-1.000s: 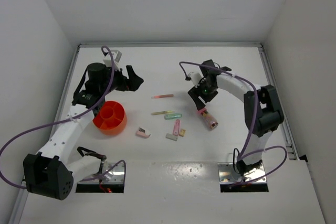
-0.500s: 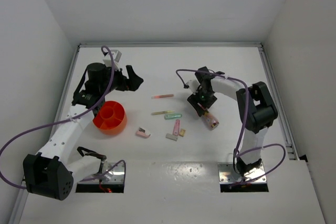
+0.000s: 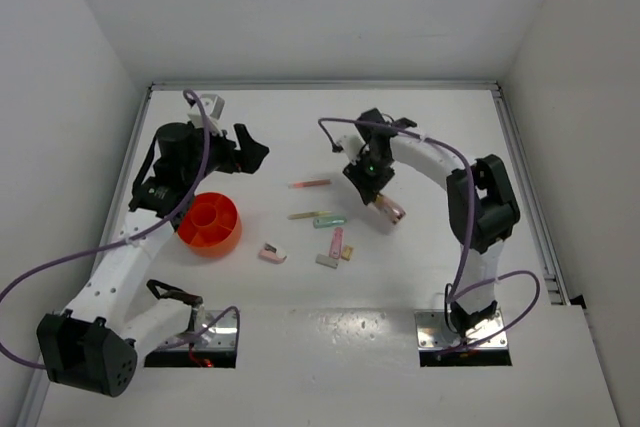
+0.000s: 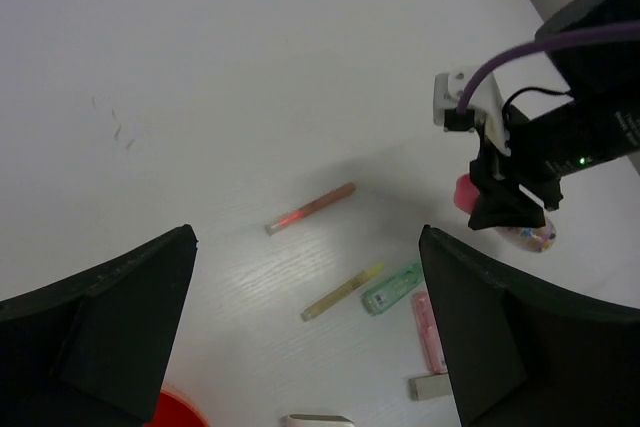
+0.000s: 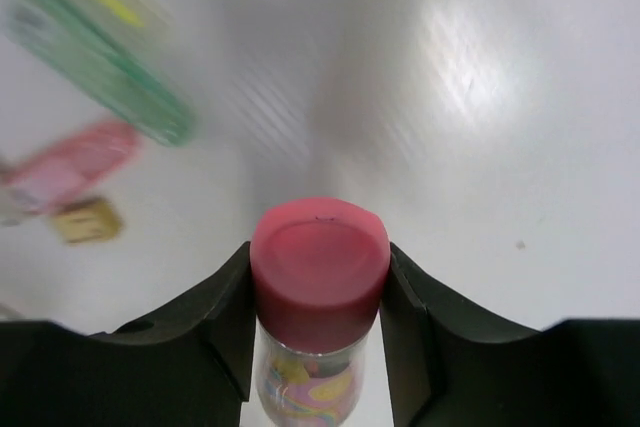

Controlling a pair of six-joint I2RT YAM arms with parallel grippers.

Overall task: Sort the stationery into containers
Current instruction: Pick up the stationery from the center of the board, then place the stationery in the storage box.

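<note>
My right gripper point(image 3: 368, 183) point(image 5: 320, 282) is shut on the pink cap of the pink-capped tube point(image 3: 390, 210) point(image 5: 320, 262). The clear body of the tube trails behind the jaws. My left gripper point(image 3: 252, 152) point(image 4: 308, 247) is open and empty, above the table to the left of the items. The orange bowl point(image 3: 209, 224) stands below it. On the table lie a pink pen point(image 3: 310, 184) point(image 4: 311, 207), a yellow-green pen point(image 3: 308, 214) point(image 4: 343, 290), a mint marker point(image 3: 330, 221) point(image 4: 392, 288) and a pink marker point(image 3: 336, 241) point(image 4: 428, 330).
Small erasers lie near the markers: a pink-and-white one point(image 3: 272, 253), a white one point(image 3: 327, 261) and a yellow one point(image 3: 346, 253) point(image 5: 88, 220). White walls enclose the table at the left, back and right.
My right gripper reached the tube, shut on its pink cap and moved it left and farther back. My left arm shifted slightly left.
</note>
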